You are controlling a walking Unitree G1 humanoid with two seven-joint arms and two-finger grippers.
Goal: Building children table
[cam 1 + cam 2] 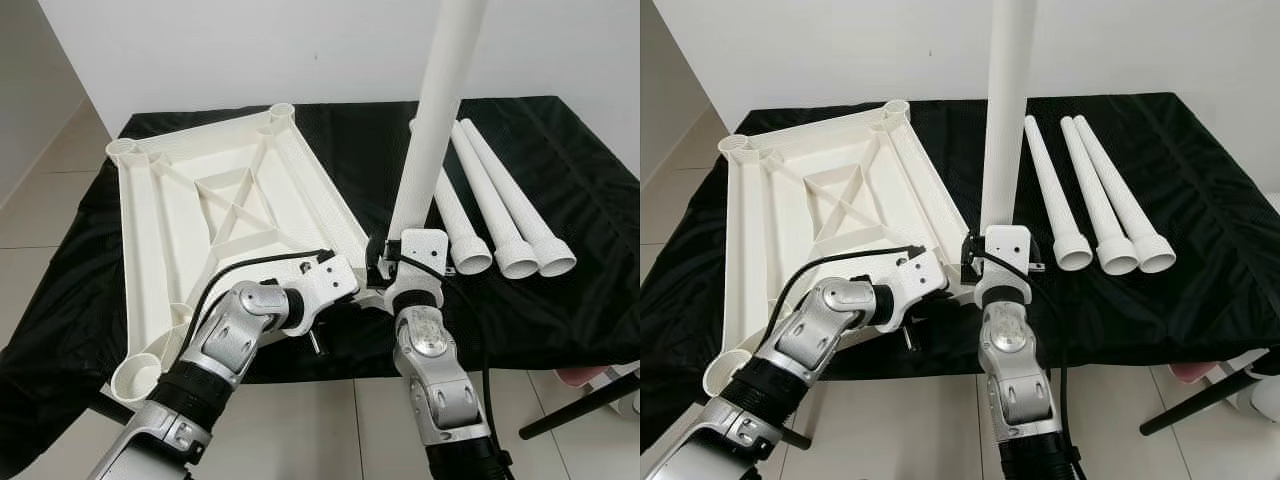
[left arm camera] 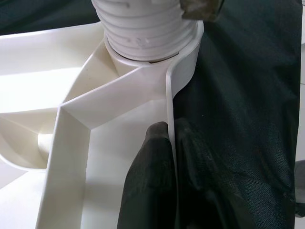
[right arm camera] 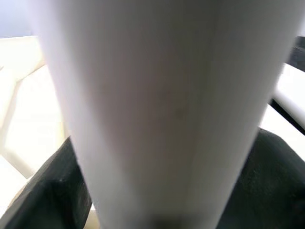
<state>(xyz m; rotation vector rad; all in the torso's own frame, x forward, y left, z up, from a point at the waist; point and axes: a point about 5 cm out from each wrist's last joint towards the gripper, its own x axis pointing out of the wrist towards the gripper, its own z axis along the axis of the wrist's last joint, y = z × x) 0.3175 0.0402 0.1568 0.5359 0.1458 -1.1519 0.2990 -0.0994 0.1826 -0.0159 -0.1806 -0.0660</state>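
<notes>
Left gripper (image 2: 167, 157) is clamped onto the thin side wall of the upside-down white plastic tabletop (image 1: 180, 215), one black finger (image 2: 150, 181) inside the rim and the other outside against the black cloth (image 1: 560, 180). It's gripping right by the near corner socket (image 2: 183, 71), and the wrist view shows the threaded end of a leg sitting in that socket. That tabletop lies ribbed underside up on the cloth-covered surface, with round sockets at its corners and a crossed brace in the middle, taking up the left half of the scene. Moving right, the right gripper (image 3: 157, 210) is wrapped around the upright white table leg (image 1: 1005, 110), fingers closed on its lower part, with the leg standing nearly vertical at the tabletop's near right corner and running up out of frame. Its wrist camera is pretty much just blurry white tube with black fingers either side. Further right, three more white legs (image 1: 1095, 195) lie side by side on the cloth, touching or just about, flared threaded ends pointing toward the robot. At the far right edge, a black rod (image 1: 585, 405) angles over the tile floor (image 1: 330, 430).
</notes>
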